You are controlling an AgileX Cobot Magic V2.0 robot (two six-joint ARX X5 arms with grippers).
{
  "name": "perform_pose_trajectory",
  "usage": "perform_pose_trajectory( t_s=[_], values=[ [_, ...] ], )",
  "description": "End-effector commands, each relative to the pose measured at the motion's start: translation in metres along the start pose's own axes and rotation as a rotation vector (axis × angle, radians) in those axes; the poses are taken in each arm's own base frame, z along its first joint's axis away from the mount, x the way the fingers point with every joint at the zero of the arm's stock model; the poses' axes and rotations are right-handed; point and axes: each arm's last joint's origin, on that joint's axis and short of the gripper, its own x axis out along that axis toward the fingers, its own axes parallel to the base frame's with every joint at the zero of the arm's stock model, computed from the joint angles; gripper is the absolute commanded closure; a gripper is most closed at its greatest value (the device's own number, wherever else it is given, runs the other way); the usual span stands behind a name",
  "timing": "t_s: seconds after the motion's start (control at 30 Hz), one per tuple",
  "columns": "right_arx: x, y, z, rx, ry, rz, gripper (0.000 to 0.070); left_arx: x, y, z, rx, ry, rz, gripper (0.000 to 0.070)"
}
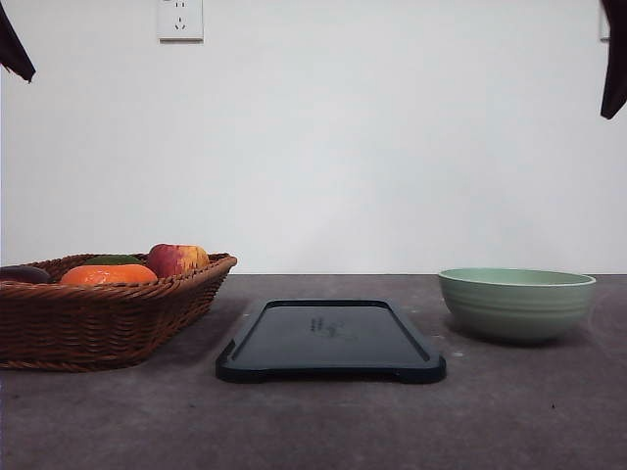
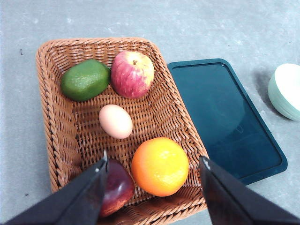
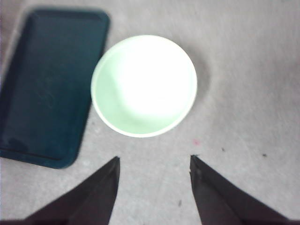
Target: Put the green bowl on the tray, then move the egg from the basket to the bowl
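The green bowl (image 1: 516,303) stands empty on the table right of the dark tray (image 1: 331,339); the bowl (image 3: 144,85) and tray (image 3: 47,84) also appear from above. The wicker basket (image 1: 93,313) sits at the left. Inside the basket (image 2: 56,136) lies a pale egg (image 2: 116,121) among fruit. My left gripper (image 2: 153,164) hangs open high above the basket. My right gripper (image 3: 154,161) hangs open high above the table beside the bowl. Nothing is between either pair of fingers.
In the basket lie a red apple (image 2: 132,73), a green avocado (image 2: 85,79), an orange (image 2: 160,166) and a dark red fruit (image 2: 117,187). A white wall with a socket (image 1: 180,19) stands behind the grey table.
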Motion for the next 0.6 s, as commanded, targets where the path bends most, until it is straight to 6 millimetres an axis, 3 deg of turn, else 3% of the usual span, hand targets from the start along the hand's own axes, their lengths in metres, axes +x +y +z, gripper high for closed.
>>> perform_pose_trajectory(
  t_s=[0.0,0.27,0.57],
  values=[
    [0.004,0.001,0.014,-0.015,0.016,-0.002,0.0404,-0.002,-0.001,0.006,0.014,-0.024,-0.007,0.0308],
    [0.049,-0.006,0.054,-0.041,0.129,-0.046,0.0404,-0.002,-0.001,0.006,0.013,-0.024,-0.007,0.0309],
    [0.110,-0.027,0.062,-0.030,0.233,-0.096,0.0404,-0.002,-0.001,0.006,0.009,-0.024,-0.007,0.0309]
  ],
)
